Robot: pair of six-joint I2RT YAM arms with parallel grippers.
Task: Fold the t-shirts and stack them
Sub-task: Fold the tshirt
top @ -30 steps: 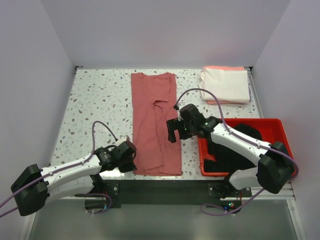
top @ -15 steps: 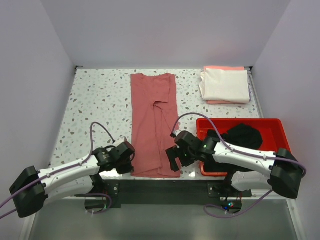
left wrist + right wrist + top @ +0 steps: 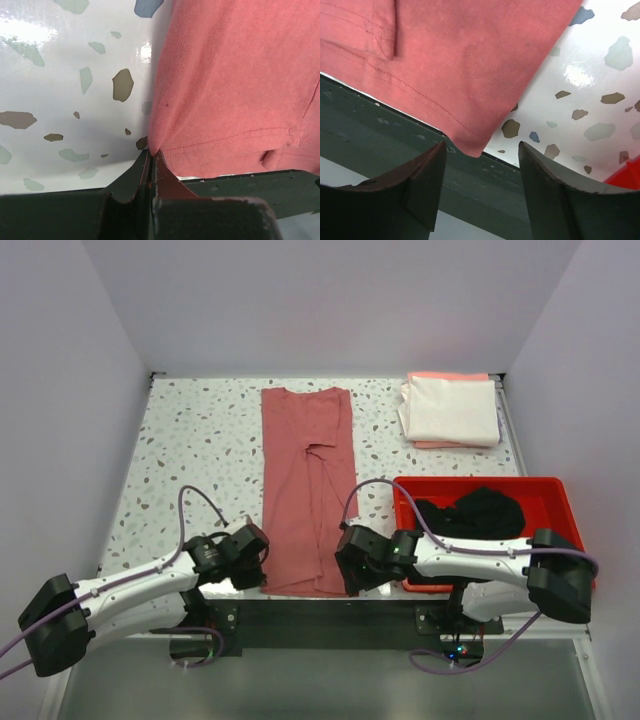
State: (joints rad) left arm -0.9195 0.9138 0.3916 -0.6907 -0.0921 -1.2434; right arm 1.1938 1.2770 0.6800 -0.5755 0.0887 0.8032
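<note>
Four t-shirts in view, three on the table (image 3: 200, 440) and one in a tray

Rose-red t-shirt (image 3: 308, 490): lies flat down the middle of the table, folded into a long strip running far to near. Its near hem sits at the table's near edge.

Cream-white t-shirt (image 3: 452, 412): folded, in the far right corner, resting on the folded peach-pink t-shirt (image 3: 445, 376). Only a thin rim of the peach-pink one shows, at the far and near sides.

Black t-shirt (image 3: 482, 512): bunched loose inside the red tray (image 3: 555, 487), near right.

Left end effector (image 3: 151, 156): at the near left corner of the rose-red t-shirt. Its fingers are pressed together, pinching the cloth right at the hem corner, and the fabric puckers up into the grip.

Right end effector (image 3: 481, 162): low at the near right corner of the same shirt. Its fingers (image 3: 422, 182) are spread, one on each side of the corner tip. The stitched hem corner lies between them, over the table's dark near edge. Cannot tell whether either finger touches the cloth. A sliver of the red tray shows just to the right in the wrist view
</note>
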